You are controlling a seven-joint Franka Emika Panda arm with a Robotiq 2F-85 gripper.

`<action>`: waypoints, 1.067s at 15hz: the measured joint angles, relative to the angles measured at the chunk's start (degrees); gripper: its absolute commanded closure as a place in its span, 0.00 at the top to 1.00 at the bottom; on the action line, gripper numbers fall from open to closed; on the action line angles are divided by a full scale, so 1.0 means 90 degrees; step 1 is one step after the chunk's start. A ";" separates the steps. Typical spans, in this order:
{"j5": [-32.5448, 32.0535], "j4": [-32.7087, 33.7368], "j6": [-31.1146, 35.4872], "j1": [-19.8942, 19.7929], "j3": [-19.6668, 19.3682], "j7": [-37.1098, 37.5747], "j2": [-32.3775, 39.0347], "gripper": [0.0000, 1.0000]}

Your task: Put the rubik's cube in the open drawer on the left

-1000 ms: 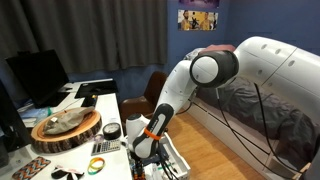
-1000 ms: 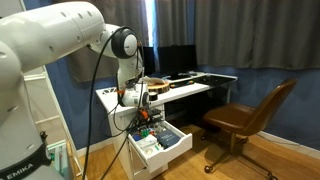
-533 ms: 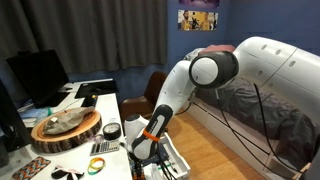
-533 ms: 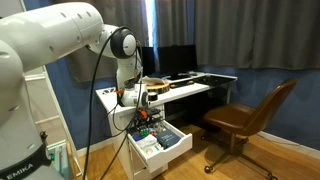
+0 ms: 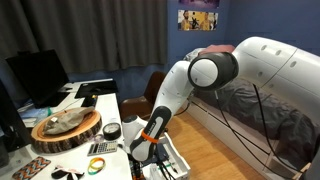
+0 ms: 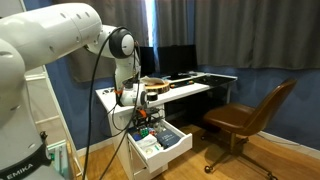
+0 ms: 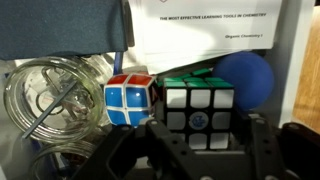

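Observation:
The Rubik's cube (image 7: 197, 105), a black-framed 3x3 with its white face toward the camera and its green face on top, lies inside the open drawer (image 6: 176, 148). My gripper (image 7: 205, 128) is lowered into the drawer and straddles the cube. The left finger sits at the cube's edge and the right finger at the other, so the jaws are gripping it. In both exterior views the gripper (image 5: 148, 150) (image 6: 143, 122) reaches down over the drawer (image 5: 172, 162) beside the white desk, and the cube shows below it in the second.
In the drawer a small blue-and-white 2x2 cube (image 7: 131, 100) lies just left of the cube, a blue ball (image 7: 248, 80) at its right, a glass jar (image 7: 50, 95) far left, and papers (image 7: 210, 30) behind. A wooden round block (image 5: 65, 128) is on the desk. A brown chair (image 6: 250, 115) stands nearby.

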 measured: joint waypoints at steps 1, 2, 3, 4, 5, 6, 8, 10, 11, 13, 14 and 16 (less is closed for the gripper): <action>-0.0002 0.0013 -0.0022 0.0019 -0.0015 0.0000 0.0000 0.37; -0.0002 0.0021 -0.0041 0.0036 -0.0030 0.0001 -0.0002 0.87; -0.0002 0.0027 -0.0054 0.0052 -0.0044 0.0003 -0.0005 0.88; -0.0003 0.0030 -0.0060 0.0062 -0.0054 0.0004 -0.0006 0.93; -0.0007 0.0034 -0.0061 0.0070 -0.0063 0.0004 -0.0006 0.99; -0.0010 0.0036 -0.0062 0.0078 -0.0073 0.0004 -0.0007 1.00; -0.0011 0.0040 -0.0062 0.0091 -0.0087 0.0003 -0.0008 1.00; -0.0015 0.0041 -0.0062 0.0101 -0.0099 0.0001 -0.0012 1.00; -0.0017 0.0041 -0.0062 0.0103 -0.0102 -0.0001 -0.0013 1.00; -0.0037 0.0043 -0.0073 0.0113 -0.0115 -0.0016 -0.0020 1.00; -0.0046 0.0044 -0.0091 0.0118 -0.0122 -0.0034 -0.0027 1.00; -0.0069 0.0035 -0.0157 0.0118 -0.0122 -0.0158 -0.0051 1.00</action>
